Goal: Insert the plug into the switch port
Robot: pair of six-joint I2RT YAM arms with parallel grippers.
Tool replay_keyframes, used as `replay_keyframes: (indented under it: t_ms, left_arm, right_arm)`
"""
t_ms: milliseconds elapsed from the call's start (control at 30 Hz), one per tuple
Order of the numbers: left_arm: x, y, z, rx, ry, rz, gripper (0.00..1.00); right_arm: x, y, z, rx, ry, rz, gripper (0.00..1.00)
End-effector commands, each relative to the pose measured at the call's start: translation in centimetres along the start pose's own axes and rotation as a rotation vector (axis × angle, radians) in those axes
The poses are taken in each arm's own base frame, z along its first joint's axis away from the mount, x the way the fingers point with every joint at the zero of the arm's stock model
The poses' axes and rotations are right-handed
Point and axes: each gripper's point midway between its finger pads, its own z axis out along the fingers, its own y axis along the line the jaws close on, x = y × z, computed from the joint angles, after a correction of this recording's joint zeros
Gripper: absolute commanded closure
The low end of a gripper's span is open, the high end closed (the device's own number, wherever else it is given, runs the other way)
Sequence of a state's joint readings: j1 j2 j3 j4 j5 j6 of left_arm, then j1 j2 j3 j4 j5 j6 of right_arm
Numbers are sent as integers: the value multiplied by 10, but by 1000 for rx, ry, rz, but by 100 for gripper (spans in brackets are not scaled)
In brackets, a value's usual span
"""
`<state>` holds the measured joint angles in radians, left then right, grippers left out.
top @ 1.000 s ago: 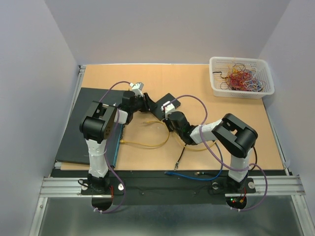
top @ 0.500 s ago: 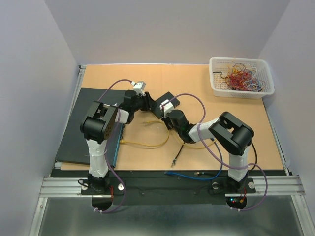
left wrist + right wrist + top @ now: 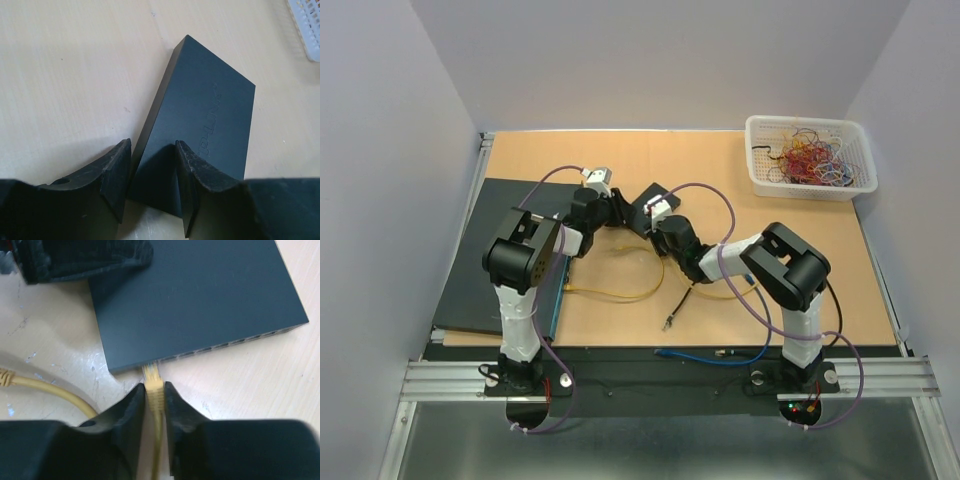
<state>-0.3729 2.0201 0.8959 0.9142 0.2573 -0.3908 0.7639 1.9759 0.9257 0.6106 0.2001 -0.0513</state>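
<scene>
Since the earlier frame our right hand [image 3: 154, 392] has barely moved, staying close by the switch [image 3: 210, 110], and the loose black cable [image 3: 677, 305] below it has slid slightly leftward. From the left, a dark mat [image 3: 470, 260] lies along the bench's left edge, beside our left arm. Our left hand [image 3: 153, 150] sits at the near corner of the switch, its fingers [image 3: 112, 175] half spread and set against either side of that corner, so it grips the flat black box, which lies flat on the wood. Between the two arms a yellow cable [image 3: 50, 388] loops over the bench. Our right hand is just beside the switch's port side, its fingers [image 3: 127, 410] drawn narrow and pinching the yellow plug [image 3: 152, 377] just behind its tip. The plug's tip meets the row of openings at the leftmost port [image 3: 150, 366]; we cannot tell whether it is fully seated. A blue cable [image 3: 705, 358] lies along the near edge of the bench, between the arm bases. In the far right corner, well apart from both hands, stands a white basket [image 3: 800, 188] holding a tangle of coloured wires [image 3: 810, 155].
</scene>
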Motion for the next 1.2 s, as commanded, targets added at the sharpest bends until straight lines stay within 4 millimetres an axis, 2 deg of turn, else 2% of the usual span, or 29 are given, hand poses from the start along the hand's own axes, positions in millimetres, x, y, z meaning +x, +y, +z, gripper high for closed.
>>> replay_keyframes:
  t_ms: [0,67,100,133,167,200,267,300,333,367,400,433,467,533,567,600,700,733,767,800,833,867,900,933,967,1033,1067,1133,1167]
  left_arm:
    - [89,-62,-43,230,397,-180,53]
    - [75,-50,-42,202,381,-180,53]
    - [60,-43,-37,196,351,-168,53]
    - [54,-35,-36,176,352,-175,53]
    - [36,-35,-31,178,323,-167,53]
    - [23,-23,-29,159,299,-170,53]
    - [7,-13,-26,133,288,-165,53]
    - [-15,-11,-21,128,252,-147,53]
    - [-23,-5,-22,109,249,-133,53]
    - [-32,-4,-21,97,238,-119,53]
    - [-52,-7,-18,97,203,-90,53]
    - [-57,-6,-20,82,206,-78,52]
    - [-73,-11,-23,75,172,-57,52]
    - [-86,-16,-29,75,131,-46,52]
    - [-94,-19,-35,58,103,-45,50]
    - [-98,-21,-39,50,86,-38,50]
    - [-109,-35,-59,16,31,-8,48]
    - [-108,-38,-66,1,25,-1,48]
    - [-121,-54,-81,10,-16,20,47]
    - [-110,-53,-88,-32,-16,28,47]
    - [-97,-72,-94,-21,3,45,47]
    - [-102,-89,-109,-11,-33,61,47]
    - [-86,-83,-116,-70,-30,61,48]
    - [-66,-110,-123,-30,-5,71,49]
    - [-58,-118,-130,-23,-5,65,52]
    - [-26,-134,-152,-4,22,48,55]
    - [-13,-132,-165,-12,30,41,55]
    - [8,-138,-177,5,60,25,55]
    - [20,-154,-188,50,79,11,55]
  right_arm:
    - [9,32,-3,-129,13,38,64]
    - [17,29,-12,-124,30,36,58]
    - [13,30,-17,-129,24,63,50]
    - [13,29,-20,-130,26,68,46]
    - [15,30,-24,-134,33,81,44]
    - [22,31,-29,-143,55,85,41]
    - [15,32,-39,-148,45,113,38]
    - [22,30,-46,-145,61,120,36]
    - [11,27,-54,-137,32,134,35]
    - [8,23,-58,-117,24,147,35]
    - [7,15,-61,-71,25,166,32]
    - [3,10,-65,-45,19,176,31]
    - [-4,1,-72,2,16,200,30]
    - [-16,-6,-78,39,7,227,27]
    - [-33,-11,-83,60,-25,266,25]
    - [-30,-17,-87,97,0,272,25]
    - [-42,-28,-97,152,-14,306,18]
    - [-44,-36,-104,188,-12,306,12]
    - [-44,-38,-108,204,-10,314,9]
    - [-44,-43,-112,228,-8,319,7]
    - [-44,-51,-119,271,-6,320,5]
    - [-44,-54,-123,286,-6,339,5]
    - [-39,-60,-128,319,5,339,5]
    - [-45,-63,-134,327,-9,356,5]
    - [-47,-65,-138,334,-15,366,5]
    - [-50,-70,-151,351,-36,385,5]
    - [-49,-72,-155,355,-39,393,5]
    - [-51,-76,-163,371,-57,403,4]
    - [-52,-78,-168,374,-71,410,4]
